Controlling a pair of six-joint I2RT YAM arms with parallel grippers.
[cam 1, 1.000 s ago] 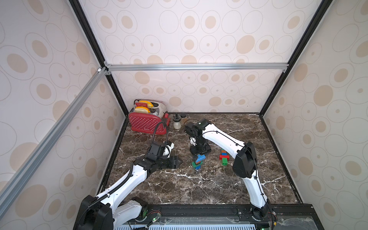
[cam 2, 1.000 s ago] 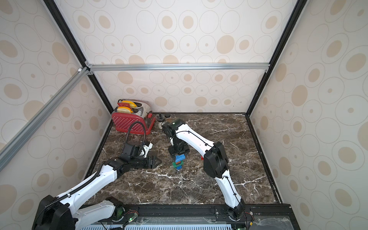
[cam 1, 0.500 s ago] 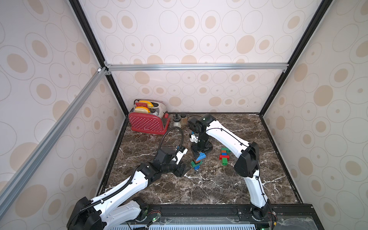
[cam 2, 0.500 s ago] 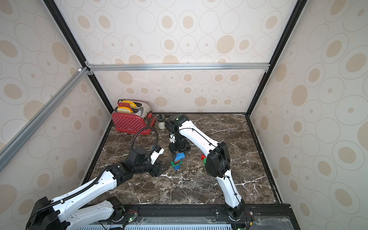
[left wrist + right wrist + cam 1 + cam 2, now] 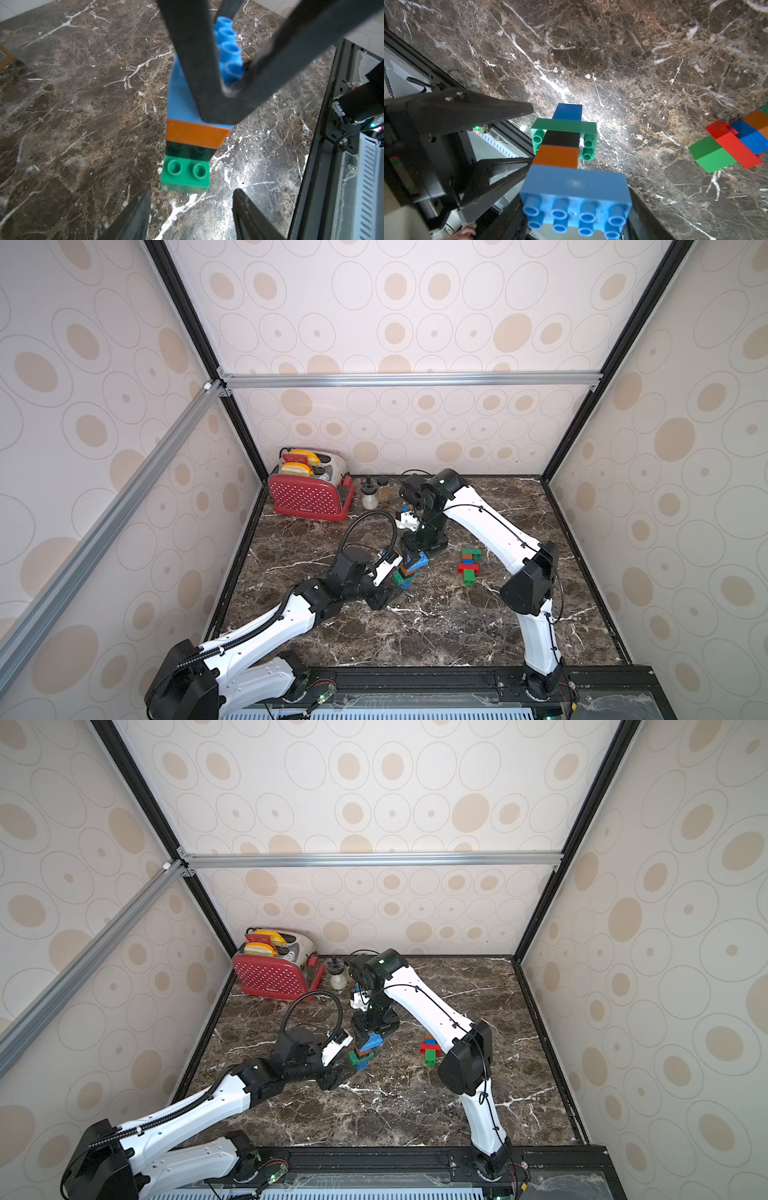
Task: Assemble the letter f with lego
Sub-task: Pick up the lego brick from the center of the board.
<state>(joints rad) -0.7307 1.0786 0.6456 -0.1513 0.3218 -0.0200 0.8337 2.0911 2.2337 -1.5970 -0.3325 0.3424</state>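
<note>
A lego stack (image 5: 409,568) (image 5: 363,1050) hangs tilted over the marble table (image 5: 436,626), and my right gripper (image 5: 415,553) (image 5: 576,212) is shut on its oblong light-blue top brick (image 5: 575,187). Below that brick come an orange brick (image 5: 195,133), a black one, an oblong green brick (image 5: 185,176) and a dark-blue end brick (image 5: 568,111). My left gripper (image 5: 392,591) (image 5: 191,207) is open just short of the green brick, with nothing between its fingers (image 5: 500,110). A second lego piece (image 5: 468,566) (image 5: 733,145) of green, orange, blue and red bricks lies flat to the right.
A red dotted toaster (image 5: 307,497) stands in the back left corner, with two small jars (image 5: 369,493) beside it. The black front rail (image 5: 415,676) borders the near edge. Patterned walls close the cell on three sides.
My left arm has swung right, from the left part of the table up to the stack. The right arm has shifted a little with the stack still in its grip.
</note>
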